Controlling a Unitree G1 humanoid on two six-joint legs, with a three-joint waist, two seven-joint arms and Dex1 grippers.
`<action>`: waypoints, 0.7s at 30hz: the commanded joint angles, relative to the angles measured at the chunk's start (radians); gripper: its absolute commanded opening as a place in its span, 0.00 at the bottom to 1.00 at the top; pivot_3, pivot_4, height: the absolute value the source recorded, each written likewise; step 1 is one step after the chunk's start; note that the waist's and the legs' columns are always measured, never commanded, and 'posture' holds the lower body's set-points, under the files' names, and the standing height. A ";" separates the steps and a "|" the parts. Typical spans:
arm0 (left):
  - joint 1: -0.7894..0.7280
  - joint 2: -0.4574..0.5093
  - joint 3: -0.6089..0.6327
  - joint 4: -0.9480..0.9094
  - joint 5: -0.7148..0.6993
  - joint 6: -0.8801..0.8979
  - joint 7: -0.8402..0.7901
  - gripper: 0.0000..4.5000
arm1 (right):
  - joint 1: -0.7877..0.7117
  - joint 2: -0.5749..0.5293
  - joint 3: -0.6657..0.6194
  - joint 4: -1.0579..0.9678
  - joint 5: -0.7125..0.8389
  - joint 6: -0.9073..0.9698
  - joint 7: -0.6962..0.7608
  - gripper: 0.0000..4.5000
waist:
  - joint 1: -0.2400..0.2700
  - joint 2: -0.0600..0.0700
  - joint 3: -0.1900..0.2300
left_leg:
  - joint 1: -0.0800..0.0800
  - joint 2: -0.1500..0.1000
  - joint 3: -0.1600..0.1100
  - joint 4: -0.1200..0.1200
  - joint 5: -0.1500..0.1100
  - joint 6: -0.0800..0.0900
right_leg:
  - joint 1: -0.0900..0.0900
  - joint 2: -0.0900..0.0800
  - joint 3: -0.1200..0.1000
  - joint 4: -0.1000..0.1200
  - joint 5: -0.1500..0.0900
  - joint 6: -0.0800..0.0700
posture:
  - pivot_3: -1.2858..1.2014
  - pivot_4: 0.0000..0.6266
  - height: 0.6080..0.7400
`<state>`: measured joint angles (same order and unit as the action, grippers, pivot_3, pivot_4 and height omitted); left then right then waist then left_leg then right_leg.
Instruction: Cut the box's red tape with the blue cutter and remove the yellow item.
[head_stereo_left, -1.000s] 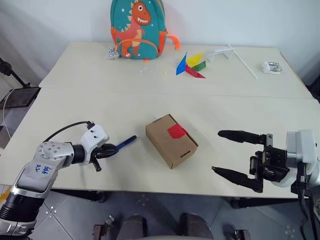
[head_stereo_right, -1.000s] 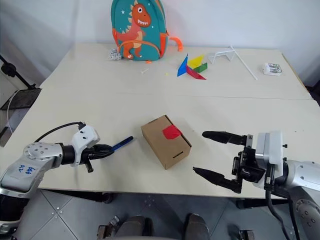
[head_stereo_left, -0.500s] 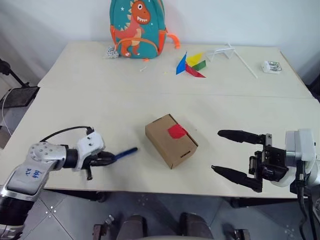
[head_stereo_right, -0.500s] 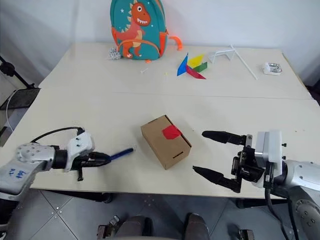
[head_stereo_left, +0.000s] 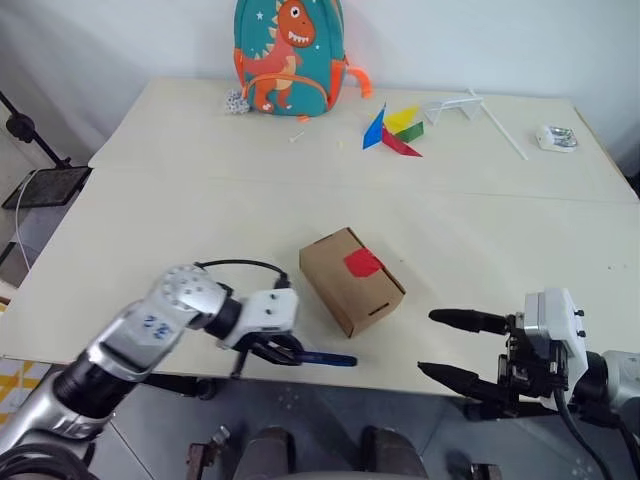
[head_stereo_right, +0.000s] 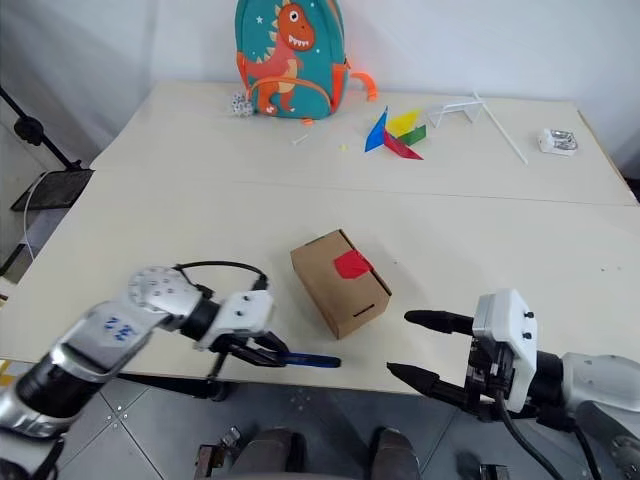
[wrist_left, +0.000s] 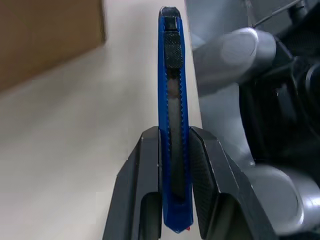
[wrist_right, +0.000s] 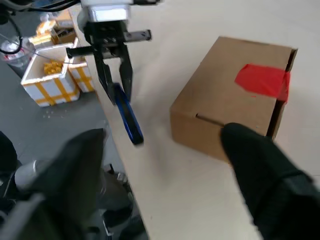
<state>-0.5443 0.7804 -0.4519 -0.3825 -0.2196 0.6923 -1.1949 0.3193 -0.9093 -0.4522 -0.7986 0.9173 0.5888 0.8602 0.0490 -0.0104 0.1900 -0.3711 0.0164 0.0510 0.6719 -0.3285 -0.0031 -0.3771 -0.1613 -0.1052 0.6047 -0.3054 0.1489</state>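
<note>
The box (head_stereo_left: 352, 281) is a small brown corrugated carton lying closed near the front edge of the pale table (head_stereo_left: 200, 200), turned at an angle, its tuck flap down with a slot showing on the near face. The red tape (head_stereo_left: 363, 263) is a short bright strip stuck on top, reaching the lid's edge. The left pincer (head_stereo_left: 283, 350) is clenched on the blue cutter (head_stereo_left: 325, 358), a slim dark blue tool with a ridged black slider along its spine; it juts out over the table top near its front edge, just in front of the box and apart from it. The right pincer (head_stereo_left: 450, 345) hovers to the box's right, fingers spread, grasping nothing.
</note>
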 joint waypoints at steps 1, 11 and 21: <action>-0.044 -0.073 -0.060 0.015 0.066 0.049 0.082 0.10 | 0.031 -0.019 -0.042 -0.037 -0.058 -0.004 -0.006 0.57 | 0.002 0.000 0.000 | 0.000 0.000 0.000 0.001 0.000 0.000 | 0.000 0.000 0.000 0.000 0.000 0.000 | 0.52 0.24 1.00; -0.074 -0.171 -0.179 0.007 0.144 0.151 0.165 0.10 | -0.031 -0.024 0.163 -0.023 -0.237 0.003 -0.051 0.01 | 0.004 0.000 0.000 | -0.002 0.000 -0.002 0.009 -0.002 0.003 | 0.002 -0.001 0.000 0.002 0.000 0.000 | 0.52 0.24 1.00; -0.106 -0.161 -0.231 -0.020 0.146 0.220 0.150 0.10 | -0.201 -0.037 0.421 0.047 -0.335 0.111 -0.067 0.01 | 0.003 -0.001 0.000 | -0.002 -0.001 -0.002 0.010 -0.002 0.004 | 0.003 -0.002 0.000 0.002 0.000 0.000 | 0.52 0.24 1.00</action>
<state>-0.6602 0.6063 -0.6378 -0.3911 -0.0801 0.8845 -1.0319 0.1362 -0.9471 -0.0582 -0.7492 0.5889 0.6775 0.8012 0.0517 -0.0110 0.1897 -0.3727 0.0153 0.0487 0.6822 -0.3308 0.0005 -0.3745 -0.1630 -0.1054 0.6068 -0.3052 0.1493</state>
